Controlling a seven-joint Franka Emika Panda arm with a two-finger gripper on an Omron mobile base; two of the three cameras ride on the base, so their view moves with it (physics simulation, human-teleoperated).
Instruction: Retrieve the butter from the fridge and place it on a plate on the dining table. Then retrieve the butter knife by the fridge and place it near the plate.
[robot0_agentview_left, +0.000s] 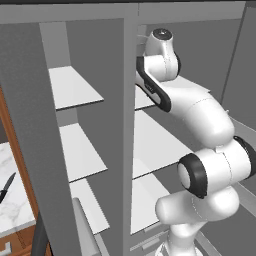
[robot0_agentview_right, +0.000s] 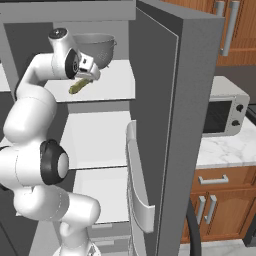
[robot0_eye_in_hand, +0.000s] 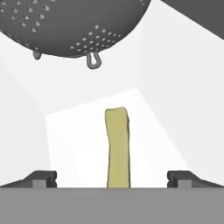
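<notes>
Fridge (robot0_agentview_right: 165, 100), open: 1 butter (robot0_eye_in_hand: 118, 146) on shelf (robot0_eye_in_hand: 153, 109), between wide-open empty claw (robot0_eye_in_hand: 113, 178); 1 colander (robot0_eye_in_hand: 70, 26) beyond. Left base extra: 1 knife (robot0_agentview_left: 7, 187) on desk (robot0_agentview_left: 15, 210).

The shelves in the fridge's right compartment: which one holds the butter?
The top shelf. The butter lies on it beside a grey colander, with the open gripper at it; the lower shelves carry neither.

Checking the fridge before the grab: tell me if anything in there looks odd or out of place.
A grey colander sits on the same white fridge shelf as the butter, an unusual thing to keep in a fridge. The butter lies loose on the shelf between the fingers of the open claw, unwrapped and without a dish. Nothing looks spilled or damaged.
</notes>
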